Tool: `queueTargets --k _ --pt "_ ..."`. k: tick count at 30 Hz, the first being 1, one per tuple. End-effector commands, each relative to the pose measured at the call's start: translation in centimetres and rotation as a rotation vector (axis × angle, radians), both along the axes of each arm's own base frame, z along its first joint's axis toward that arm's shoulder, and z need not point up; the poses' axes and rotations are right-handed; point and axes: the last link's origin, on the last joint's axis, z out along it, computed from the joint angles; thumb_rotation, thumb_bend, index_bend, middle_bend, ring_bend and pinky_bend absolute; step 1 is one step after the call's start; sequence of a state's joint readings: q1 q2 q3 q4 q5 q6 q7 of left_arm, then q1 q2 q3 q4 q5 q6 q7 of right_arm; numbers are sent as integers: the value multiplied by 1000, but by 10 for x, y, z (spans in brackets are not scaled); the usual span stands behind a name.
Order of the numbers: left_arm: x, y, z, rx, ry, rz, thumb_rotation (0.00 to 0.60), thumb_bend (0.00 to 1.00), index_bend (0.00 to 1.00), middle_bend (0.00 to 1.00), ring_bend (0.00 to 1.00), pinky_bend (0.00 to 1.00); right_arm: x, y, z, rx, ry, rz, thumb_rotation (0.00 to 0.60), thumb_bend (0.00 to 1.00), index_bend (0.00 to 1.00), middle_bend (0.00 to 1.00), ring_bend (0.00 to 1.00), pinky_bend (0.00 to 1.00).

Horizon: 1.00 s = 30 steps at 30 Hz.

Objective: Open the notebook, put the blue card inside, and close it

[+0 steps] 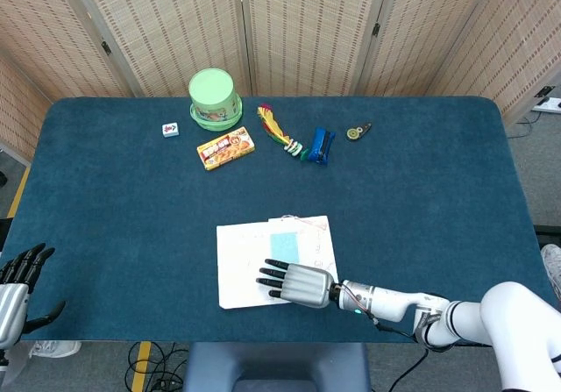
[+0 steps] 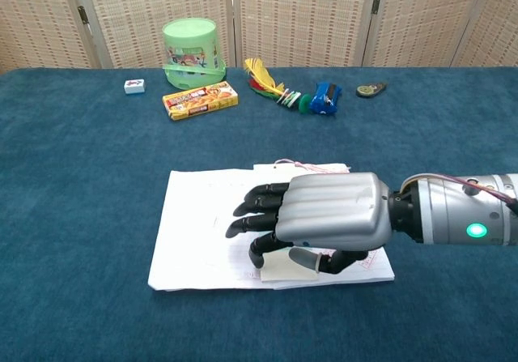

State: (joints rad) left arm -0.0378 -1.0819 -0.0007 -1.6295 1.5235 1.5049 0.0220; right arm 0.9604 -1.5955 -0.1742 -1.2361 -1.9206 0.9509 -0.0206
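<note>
The notebook (image 1: 237,265) (image 2: 198,228) lies open and flat on the table near the front edge, white pages up. A light blue card (image 1: 282,246) rests on its right page; in the chest view my hand hides it. My right hand (image 1: 296,285) (image 2: 320,216) hovers flat, palm down, over the lower right page, fingers stretched leftward and holding nothing. Whether it touches the paper I cannot tell. My left hand (image 1: 17,285) waits at the table's front left corner, fingers spread and empty, seen only in the head view.
Along the back stand a green tub (image 1: 214,98), a small white tile (image 1: 170,129), a yellow snack box (image 1: 226,147), a colourful bundle (image 1: 279,131), a blue object (image 1: 321,145) and a small dark disc (image 1: 356,132). Blue cloth covers the table (image 1: 421,199).
</note>
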Motion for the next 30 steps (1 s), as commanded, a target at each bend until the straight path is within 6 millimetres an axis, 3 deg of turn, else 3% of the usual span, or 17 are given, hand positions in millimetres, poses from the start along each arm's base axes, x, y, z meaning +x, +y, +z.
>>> queueTargets --k 1,30 --pt "-1 0 0 0 -1 2 600 277 122 89 110 171 1 0 -1 0 -1 1 600 698 324 72 0 0" --pt "-1 0 -3 -6 -5 -1 600 277 122 89 110 171 -17 5 8 0 51 -8 600 698 325 72 0 0"
